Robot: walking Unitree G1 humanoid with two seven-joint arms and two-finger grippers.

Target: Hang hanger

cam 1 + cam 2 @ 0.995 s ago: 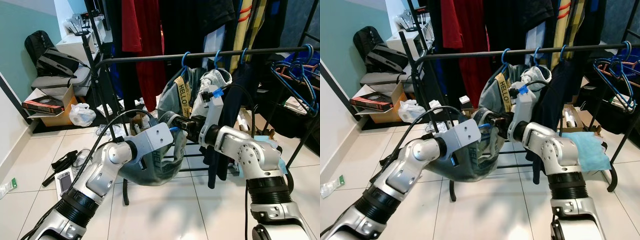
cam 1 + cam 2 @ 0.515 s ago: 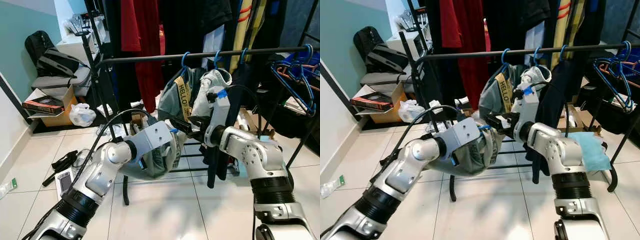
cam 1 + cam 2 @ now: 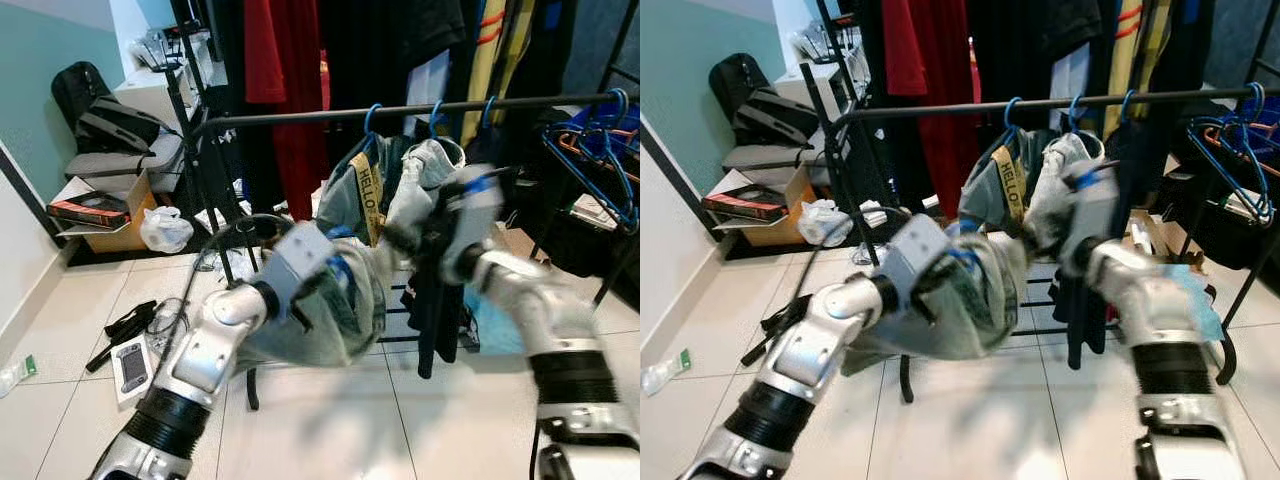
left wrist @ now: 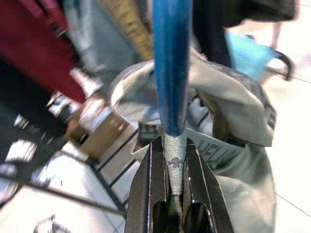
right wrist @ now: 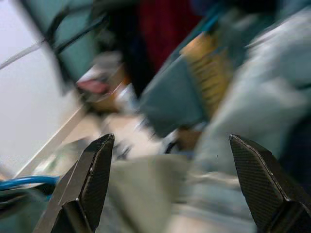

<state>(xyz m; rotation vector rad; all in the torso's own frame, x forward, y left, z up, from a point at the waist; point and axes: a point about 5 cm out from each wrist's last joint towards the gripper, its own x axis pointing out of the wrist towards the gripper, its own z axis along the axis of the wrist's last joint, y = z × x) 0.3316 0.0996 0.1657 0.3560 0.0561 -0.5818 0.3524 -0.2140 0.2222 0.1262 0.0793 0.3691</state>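
A grey garment (image 3: 345, 310) is draped on a blue hanger (image 4: 170, 73). My left gripper (image 4: 173, 145) is shut on the hanger's bar, with a fold of grey cloth pinched between the fingers. It holds the bundle (image 3: 970, 300) up in front of the black clothes rail (image 3: 400, 110), below the clothes hanging there. My right gripper (image 5: 171, 140) is open with its fingers wide apart and nothing between them. It sits just right of the bundle and its arm (image 3: 500, 270) is blurred.
Several garments on blue hooks (image 3: 372, 112) hang from the rail. Empty blue hangers (image 3: 600, 160) crowd its right end. On the floor to the left lie a cardboard box (image 3: 110, 215), a plastic bag (image 3: 165, 228) and a handheld device (image 3: 130, 365). A teal cloth (image 3: 1190, 295) lies at right.
My left gripper has turned the hanger and garment at about the same height. My right arm has swung to the right, away from the bundle, and is blurred.
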